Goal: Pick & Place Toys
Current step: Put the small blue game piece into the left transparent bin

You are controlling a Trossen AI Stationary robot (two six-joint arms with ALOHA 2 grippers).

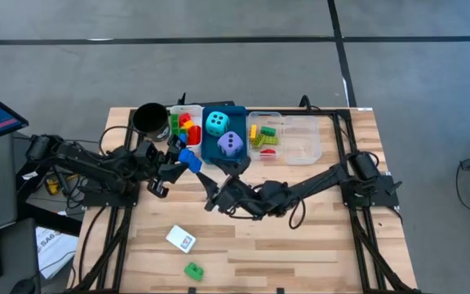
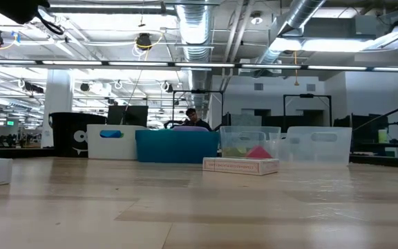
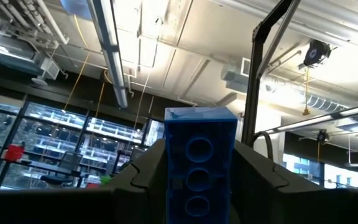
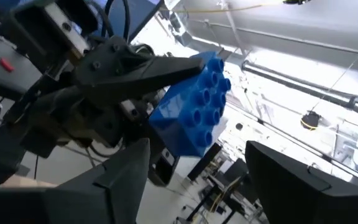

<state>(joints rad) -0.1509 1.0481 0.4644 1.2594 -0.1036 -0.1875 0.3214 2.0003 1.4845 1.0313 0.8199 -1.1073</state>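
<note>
**Left gripper clamps blue brick above table; right gripper open beside it**

Left gripper (image 1: 184, 160): fingers closed on a blue brick (image 1: 189, 159), one dark finger on each side of it in the left wrist view (image 3: 199, 168). Brick is lifted, just in front of the white tray (image 1: 192, 110) and blue tray (image 1: 237, 110).

Right gripper (image 1: 219, 175): jaws apart, nothing between them; its wrist view faces the brick's studded side (image 4: 194, 106), near but not touching.

Blue tray carries a cyan die (image 1: 216, 123) and purple die (image 1: 230, 144). Clear tray (image 1: 308, 139) to its right holds small bricks. Black cup (image 1: 149, 119) stands left of the white tray.

Front half of the table (image 1: 317, 237) is mostly bare wood: a white card (image 1: 181, 239) and a green brick (image 1: 193, 270) lie near the front edge, well apart from both grippers.
</note>
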